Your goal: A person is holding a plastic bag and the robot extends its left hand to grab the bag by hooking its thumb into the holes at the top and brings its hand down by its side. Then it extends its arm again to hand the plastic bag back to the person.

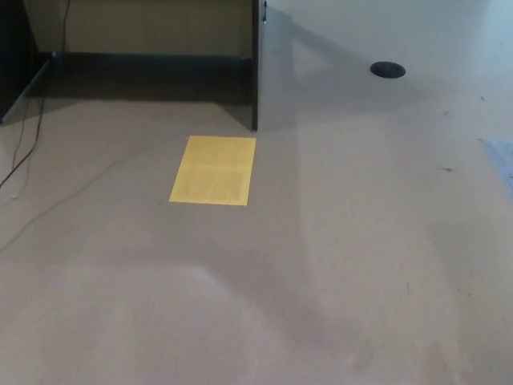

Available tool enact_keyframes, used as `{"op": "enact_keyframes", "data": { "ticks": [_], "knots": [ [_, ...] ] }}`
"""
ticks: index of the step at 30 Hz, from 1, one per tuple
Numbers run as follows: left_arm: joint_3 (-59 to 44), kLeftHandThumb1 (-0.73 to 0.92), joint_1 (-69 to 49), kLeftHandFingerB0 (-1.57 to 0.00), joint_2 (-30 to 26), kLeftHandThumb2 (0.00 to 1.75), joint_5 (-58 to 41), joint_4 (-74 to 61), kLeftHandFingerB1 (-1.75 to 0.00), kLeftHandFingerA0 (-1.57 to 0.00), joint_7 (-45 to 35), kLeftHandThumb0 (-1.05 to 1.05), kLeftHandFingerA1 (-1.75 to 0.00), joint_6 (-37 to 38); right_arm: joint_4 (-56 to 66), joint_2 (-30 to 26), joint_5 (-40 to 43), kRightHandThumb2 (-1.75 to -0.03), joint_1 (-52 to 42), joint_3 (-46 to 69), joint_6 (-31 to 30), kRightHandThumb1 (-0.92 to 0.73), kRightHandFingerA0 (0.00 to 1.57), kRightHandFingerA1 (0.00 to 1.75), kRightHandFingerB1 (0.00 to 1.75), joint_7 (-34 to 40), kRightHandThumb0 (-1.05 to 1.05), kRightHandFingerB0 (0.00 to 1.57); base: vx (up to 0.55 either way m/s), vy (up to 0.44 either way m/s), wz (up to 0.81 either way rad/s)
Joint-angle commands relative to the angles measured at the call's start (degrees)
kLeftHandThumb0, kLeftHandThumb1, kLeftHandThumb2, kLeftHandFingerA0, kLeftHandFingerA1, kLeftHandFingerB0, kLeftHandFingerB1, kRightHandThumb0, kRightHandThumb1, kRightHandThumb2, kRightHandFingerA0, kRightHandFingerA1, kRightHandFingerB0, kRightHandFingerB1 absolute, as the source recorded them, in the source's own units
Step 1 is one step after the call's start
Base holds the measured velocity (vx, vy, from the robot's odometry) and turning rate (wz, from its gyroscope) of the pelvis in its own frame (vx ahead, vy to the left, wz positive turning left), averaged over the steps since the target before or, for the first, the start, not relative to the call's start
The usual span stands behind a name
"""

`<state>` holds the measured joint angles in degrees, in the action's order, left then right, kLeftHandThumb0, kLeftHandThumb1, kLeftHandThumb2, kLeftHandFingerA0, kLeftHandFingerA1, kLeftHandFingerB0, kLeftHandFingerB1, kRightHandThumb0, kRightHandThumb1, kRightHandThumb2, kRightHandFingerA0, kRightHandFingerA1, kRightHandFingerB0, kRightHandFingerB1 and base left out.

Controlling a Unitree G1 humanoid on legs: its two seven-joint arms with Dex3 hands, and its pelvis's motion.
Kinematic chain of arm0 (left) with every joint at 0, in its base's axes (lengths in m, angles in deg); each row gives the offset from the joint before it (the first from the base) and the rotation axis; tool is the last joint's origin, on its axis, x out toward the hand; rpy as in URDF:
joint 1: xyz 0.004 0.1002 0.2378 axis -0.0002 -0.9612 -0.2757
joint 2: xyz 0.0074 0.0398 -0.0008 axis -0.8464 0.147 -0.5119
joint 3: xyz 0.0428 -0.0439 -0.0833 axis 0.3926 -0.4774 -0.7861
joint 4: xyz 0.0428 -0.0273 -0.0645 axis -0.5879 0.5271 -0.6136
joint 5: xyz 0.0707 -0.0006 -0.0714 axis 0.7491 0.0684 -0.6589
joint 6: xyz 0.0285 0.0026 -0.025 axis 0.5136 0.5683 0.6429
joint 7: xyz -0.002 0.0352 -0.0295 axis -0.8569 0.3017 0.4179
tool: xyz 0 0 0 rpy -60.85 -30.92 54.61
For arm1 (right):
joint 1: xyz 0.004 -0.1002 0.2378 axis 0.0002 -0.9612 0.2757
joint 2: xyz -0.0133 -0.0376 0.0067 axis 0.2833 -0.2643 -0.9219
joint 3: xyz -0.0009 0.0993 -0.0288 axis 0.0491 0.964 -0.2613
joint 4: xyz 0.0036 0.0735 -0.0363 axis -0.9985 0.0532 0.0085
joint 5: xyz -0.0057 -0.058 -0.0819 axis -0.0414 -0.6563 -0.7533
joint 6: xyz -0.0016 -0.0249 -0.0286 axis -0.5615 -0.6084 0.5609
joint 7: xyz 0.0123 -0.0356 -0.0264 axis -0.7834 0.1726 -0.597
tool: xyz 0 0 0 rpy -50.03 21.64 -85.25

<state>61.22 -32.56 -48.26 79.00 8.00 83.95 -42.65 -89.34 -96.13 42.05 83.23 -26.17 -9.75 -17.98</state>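
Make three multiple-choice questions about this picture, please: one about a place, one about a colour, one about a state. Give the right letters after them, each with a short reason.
1. Where does the flat sheet lie?
A. on the floor, just before the foot of the dark panel
B. at the far right edge of the picture
C. on top of the round dark disc

2. What colour is the sheet?
A. blue
B. yellow
C. white

3. What shows of the robot's hands and of the plastic bag?
A. the left hand holds the bag
B. both hands hang open over the sheet
C. none of them is in view

Answers:
1 A: the sheet rests on the floor, just below the dark panel.
2 B: its whole face is yellow.
3 C: only floor, sheet, panel, round disc, cables and a blue piece show.
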Motion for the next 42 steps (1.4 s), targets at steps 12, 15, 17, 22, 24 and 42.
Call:
{"op": "enact_keyframes", "data": {
  "ticks": [12, 15, 17, 22, 24, 42],
  "knots": [
    [-0.25, 0.49, -5.11, -0.19, -3.6, 0.56, 6.42, -12.77, -0.28, -0.18, 17.65, -0.54, -0.31, 21.73, -4.5, -1.95, -1.47, -0.6, -0.19, -1.97, 6.64, -0.65, 0.67, 0.46, 0.41, 0.05, -0.33, 0.61, 0.0, 0.0, 0.0],
    [-2.97, 0.27, -5.77, 0.0, -3.55, 0.85, 4.43, -23.4, -0.47, -0.02, 15.69, -0.3, -0.5, 24.64, -4.57, -1.73, -1.24, -0.61, -0.24, -1.84, 6.28, -0.65, 0.68, 0.47, 0.41, 0.1, -0.36, 0.61, 0.0, 0.0, 0.0],
    [-3.75, 0.27, -6.31, 0.0, -3.28, 0.84, 4.12, -27.2, -0.47, -0.02, 15.02, -0.29, -0.51, 23.98, -4.67, -1.69, -1.12, -0.61, -0.17, -1.79, 5.98, -0.65, 0.67, 0.46, 0.41, -0.07, -0.35, 0.6, 0.0, 0.0, 0.0],
    [-5.68, 0.27, -5.09, 0.0, -3.65, 0.84, 2.9, -44.72, -0.48, -0.02, 10.63, -0.29, -0.5, 20.56, -4.93, -1.35, -1.0, -0.61, -0.24, -1.68, 6.28, -0.63, 0.68, 0.48, 0.43, 0.46, -0.35, 0.62, 0.0, 0.0, 0.0],
    [-5.8, 0.38, -4.62, -0.06, -3.7, 0.67, 2.6, -49.2, -0.32, -0.1, 9.31, -0.57, -0.39, 18.87, -4.77, -1.56, -1.24, -0.6, -0.31, -1.87, 6.46, -0.65, 0.67, 0.46, 0.41, 0.57, -0.33, 0.61, 0.0, 0.0, 0.0],
    [2.64, 0.4, 15.83, -0.07, 1.73, 0.73, 9.78, -76.3, -0.22, -0.05, -0.56, -0.62, -0.22, -2.71, -5.01, -1.63, -0.95, -0.61, -0.66, -1.62, 6.97, -0.64, 0.68, 0.47, 0.42, 1.15, -0.35, 0.62, 0.0, 0.0, 0.0]
  ]
}}
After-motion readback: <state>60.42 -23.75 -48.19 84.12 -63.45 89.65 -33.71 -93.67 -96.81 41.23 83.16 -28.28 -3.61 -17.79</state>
